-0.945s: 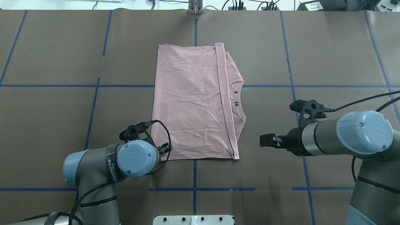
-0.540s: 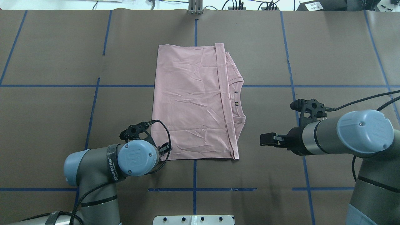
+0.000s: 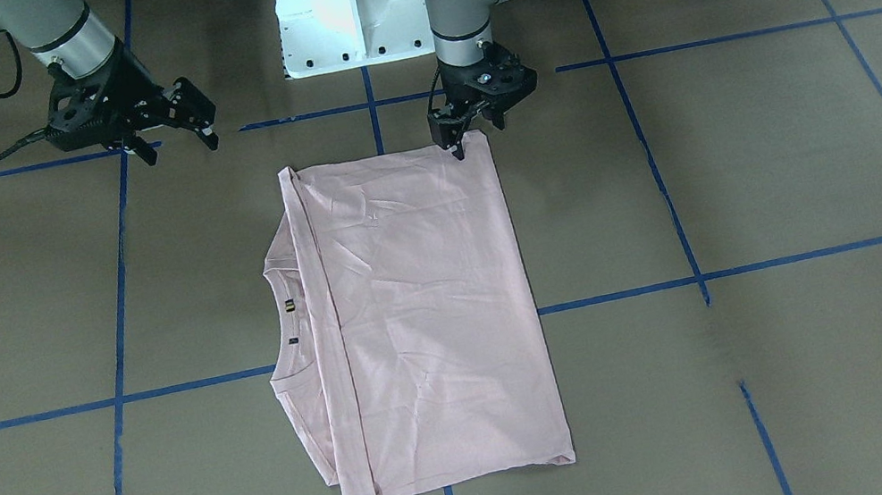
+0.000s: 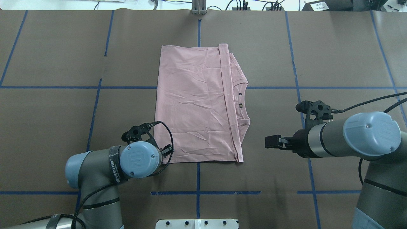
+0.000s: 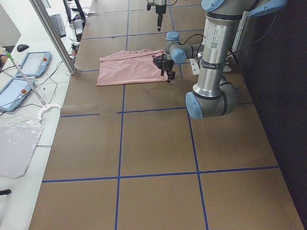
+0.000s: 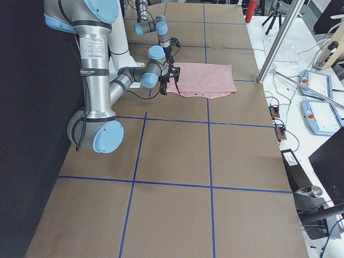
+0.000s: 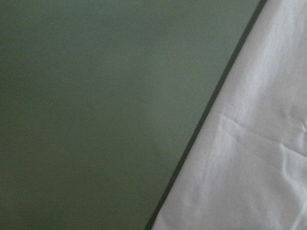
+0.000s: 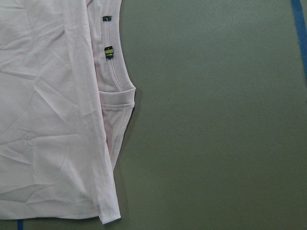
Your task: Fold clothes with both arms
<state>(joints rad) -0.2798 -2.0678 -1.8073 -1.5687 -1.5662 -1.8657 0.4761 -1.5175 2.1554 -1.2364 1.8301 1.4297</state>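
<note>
Brown tabletop marked off with a grid of blue tape lines. On the left, the left arm reached in with its wrist pointing down over the near left corner of the shirt. Its left hand sat low at that corner. From across the table the fingers looked spread, with one fingertip at the cloth's edge and nothing pinched; the overhead view hid them under the wrist cap. The left wrist camera showed only the cloth's edge lying diagonally over bare tabletop. At centre, the pale pink T-shirt lay flat and creased, folded to a rough rectangle with the plain side up. The hem band ran as a strip along its right side. Past that strip the neckline stuck out to the right, with two small dark tags just inside it. No print was visible. On the right, the right hand hovered above bare tabletop, well clear of the shirt's near right corner, its fingers spread wide and holding nothing. The right arm stretched level behind it from the right edge.
</note>
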